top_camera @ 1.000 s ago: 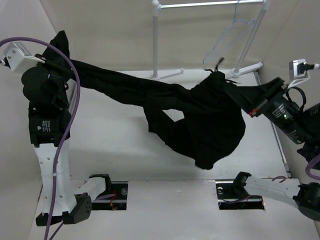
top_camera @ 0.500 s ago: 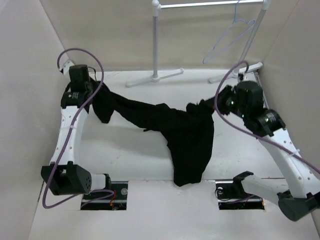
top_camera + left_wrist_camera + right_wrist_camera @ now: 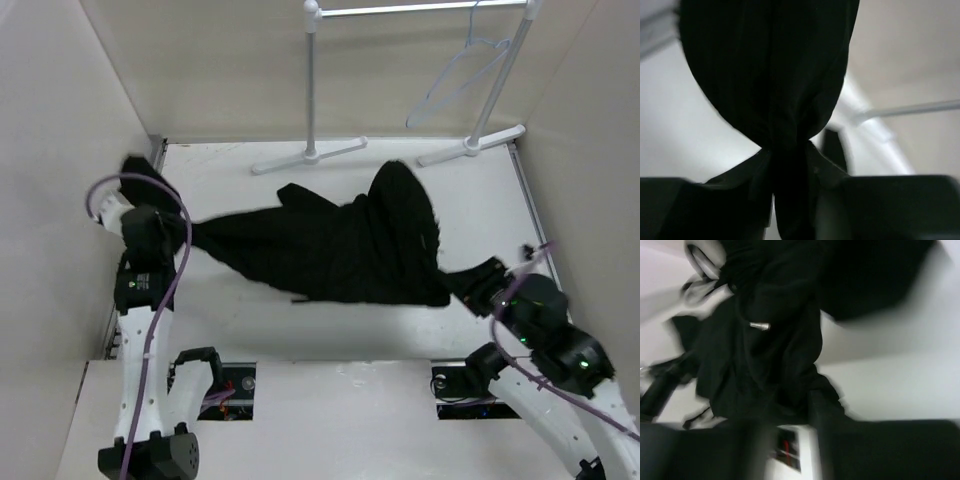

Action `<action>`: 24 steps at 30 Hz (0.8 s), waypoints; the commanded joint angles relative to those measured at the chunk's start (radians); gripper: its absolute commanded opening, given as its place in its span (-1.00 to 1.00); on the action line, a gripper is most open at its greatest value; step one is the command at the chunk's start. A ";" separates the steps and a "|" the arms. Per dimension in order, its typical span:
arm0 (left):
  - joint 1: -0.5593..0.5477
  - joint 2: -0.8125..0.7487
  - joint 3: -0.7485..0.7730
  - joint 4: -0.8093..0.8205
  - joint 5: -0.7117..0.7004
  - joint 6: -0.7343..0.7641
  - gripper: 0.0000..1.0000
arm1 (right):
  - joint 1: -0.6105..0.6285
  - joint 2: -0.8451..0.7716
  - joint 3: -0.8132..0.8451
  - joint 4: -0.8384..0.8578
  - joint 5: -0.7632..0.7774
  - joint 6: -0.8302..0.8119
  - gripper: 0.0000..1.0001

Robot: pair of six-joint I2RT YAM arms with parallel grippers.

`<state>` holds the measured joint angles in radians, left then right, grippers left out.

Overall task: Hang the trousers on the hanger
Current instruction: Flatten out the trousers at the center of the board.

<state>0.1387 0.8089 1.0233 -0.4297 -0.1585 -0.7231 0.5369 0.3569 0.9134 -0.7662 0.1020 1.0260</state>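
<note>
The trousers point(image 3: 340, 255) hang stretched lengthwise between my grippers. The left gripper point(image 3: 790, 156) pinches one end; the right gripper's point(image 3: 468, 283) hold I cannot tell. The hanger point(image 3: 437, 83) hangs far ahead, nearer the right.

Overhead plus wrist close-ups of trousers point(image 3: 330, 255)

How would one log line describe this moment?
soft black trousers: held in the air | left claw: pinching fabric | right claw: unclear | pale wire hanger: empty on rack

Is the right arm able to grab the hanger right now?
Probably not: the right fingers are among the trousers while the hanger hangs on the rack at the far end.
</note>
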 commanded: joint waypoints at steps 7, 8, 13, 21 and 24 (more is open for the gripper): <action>-0.037 -0.093 -0.292 -0.184 -0.041 -0.029 0.01 | -0.053 0.071 -0.110 -0.208 0.173 0.018 0.25; -0.040 -0.093 -0.284 -0.187 -0.047 -0.026 0.01 | -0.048 0.117 -0.110 -0.178 0.162 -0.015 0.09; -0.134 -0.018 -0.247 -0.107 -0.052 -0.036 0.01 | 0.036 0.376 -0.119 -0.006 0.126 -0.173 -0.60; -0.425 0.471 -0.028 0.179 -0.053 -0.021 0.11 | 0.195 0.741 -0.038 0.169 0.134 -0.342 0.07; -0.461 0.697 0.120 0.244 0.008 0.004 0.14 | 0.244 0.807 -0.041 0.171 0.163 -0.350 0.35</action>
<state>-0.2974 1.3895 1.0271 -0.3157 -0.1913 -0.7418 0.7456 1.1431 0.8318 -0.6670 0.2306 0.7368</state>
